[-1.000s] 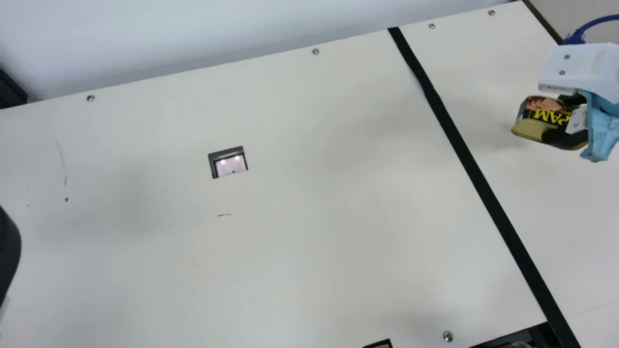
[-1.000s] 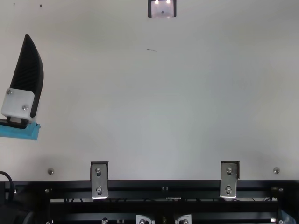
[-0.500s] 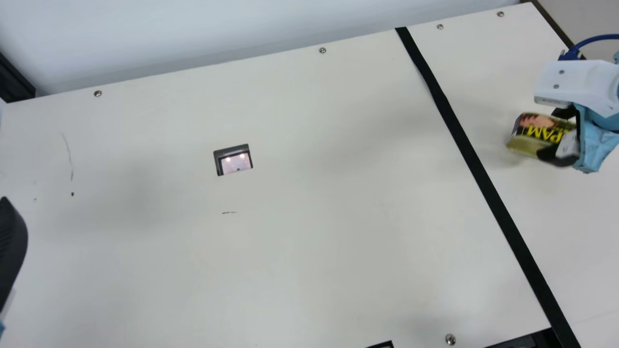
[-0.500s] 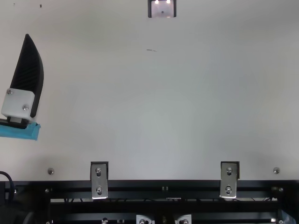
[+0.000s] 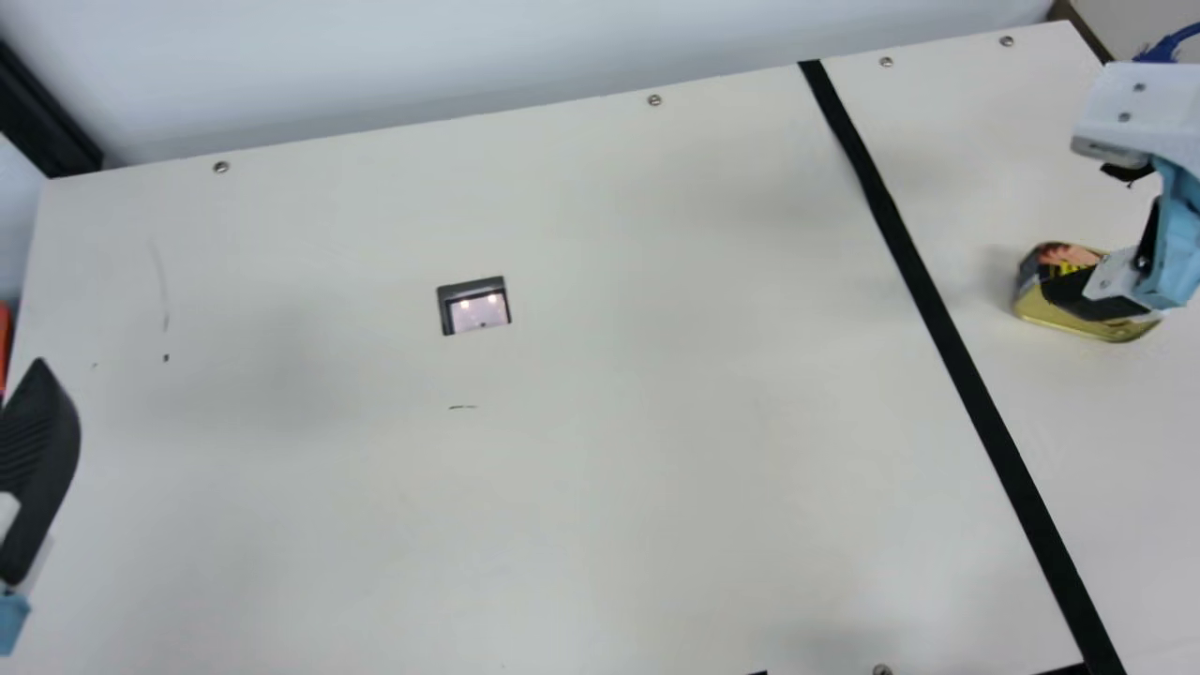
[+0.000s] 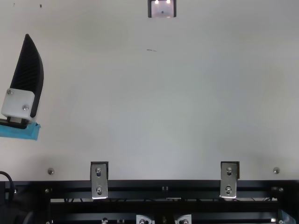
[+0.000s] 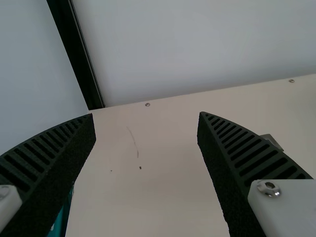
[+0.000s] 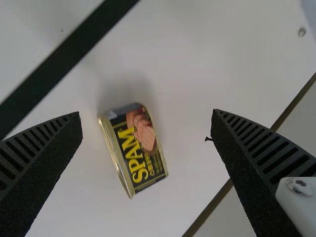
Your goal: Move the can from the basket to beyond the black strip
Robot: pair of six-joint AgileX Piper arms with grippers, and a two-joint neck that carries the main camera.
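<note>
The can (image 5: 1055,255) lies on the cream surface (image 5: 656,469) on the far right side of the black strip (image 5: 940,333), near it but not touching. In the right wrist view its printed label faces the camera, and a gold rim runs along an edge (with a soft shadow just beside the can).

The right gripper (image 5: 1087,230) is at the can with its jaws spread wide apart; the wrist view shows the can between them, clear of both. The left gripper (image 6: 28,74) hangs over the left side of the surface, well apart from the can, and its jaws are wide apart too (nothing between them).

A small rectangular recess (image 5: 473,305) sits in the surface, between the strip and the left arm. Along the near edge, 2 metal brackets (image 6: 99,181) fasten onto a black frame (image 6: 163,190). A blue cable (image 5: 1168,45) runs behind the right arm's white mount (image 5: 1139,108).
</note>
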